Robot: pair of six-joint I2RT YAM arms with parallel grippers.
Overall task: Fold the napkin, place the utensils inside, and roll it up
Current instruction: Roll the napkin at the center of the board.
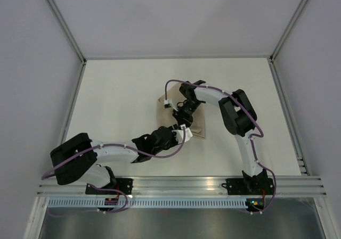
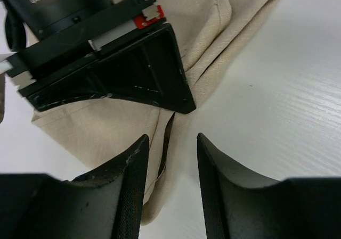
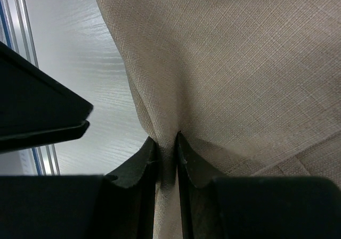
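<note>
The left claw (image 2: 171,148) hovers low over the white surface (image 2: 277,116) with its jaws apart and nothing between them. It sits at the near corner of the napkin (image 2: 213,36).

The tan cloth lies mid-surface, mostly hidden under both arms in the overhead view. From the left wrist it shows as a folded shape with doubled layers and a stitched hem along one edge, so the fold looks done. A thin dark gap shows between the cloth's folds, just ahead of the open left claw. It is probably just the shadowed opening between the layers, which doesn't tell whether the utensil is already tucked inside, and no tines can be seen.

The right claw (image 3: 166,151) has its jaws together, clamped on a raised ridge of the napkin, with cloth draping away on both sides of the pinch.

I judge the rolling to be barely begun. The cloth reads as a flat wedge with one lifted pleat, not a cylinder, so what remains is to turn the gathered edge over and wind it across.
</note>
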